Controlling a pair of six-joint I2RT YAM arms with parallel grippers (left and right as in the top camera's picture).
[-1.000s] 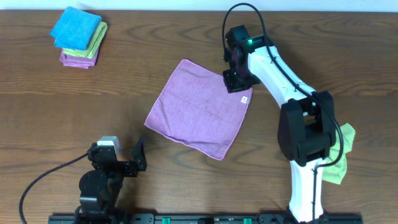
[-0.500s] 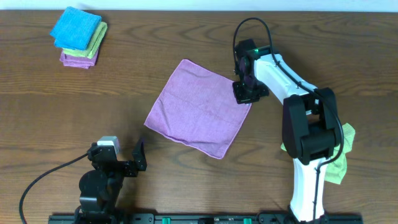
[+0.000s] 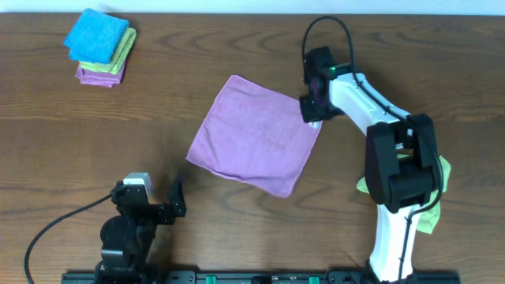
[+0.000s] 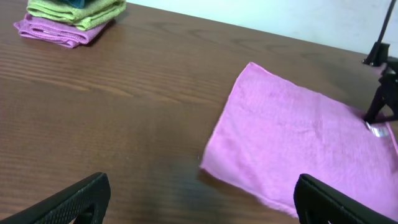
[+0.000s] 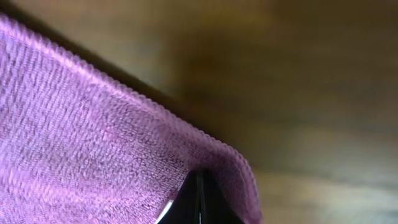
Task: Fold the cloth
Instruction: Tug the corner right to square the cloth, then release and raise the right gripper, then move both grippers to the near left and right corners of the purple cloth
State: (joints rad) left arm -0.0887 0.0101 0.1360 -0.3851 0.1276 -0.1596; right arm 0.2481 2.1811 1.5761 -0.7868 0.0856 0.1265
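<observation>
A purple cloth [image 3: 254, 134] lies flat and unfolded in the middle of the table. It also shows in the left wrist view [image 4: 305, 143]. My right gripper [image 3: 312, 109] is at the cloth's right corner and is shut, with the closed fingers pressing down on top of the fabric. My left gripper [image 3: 154, 202] is open and empty near the front edge, left of the cloth, its fingers [image 4: 199, 199] spread wide above bare wood.
A stack of folded cloths, blue on green on purple [image 3: 100, 46], sits at the back left and shows in the left wrist view [image 4: 68, 18]. A green cloth [image 3: 432, 197] lies by the right arm's base.
My right gripper has moved right and slightly forward, dragging the cloth's right corner with it. The whole cloth has shifted a little to the right. The left arm has not moved.
</observation>
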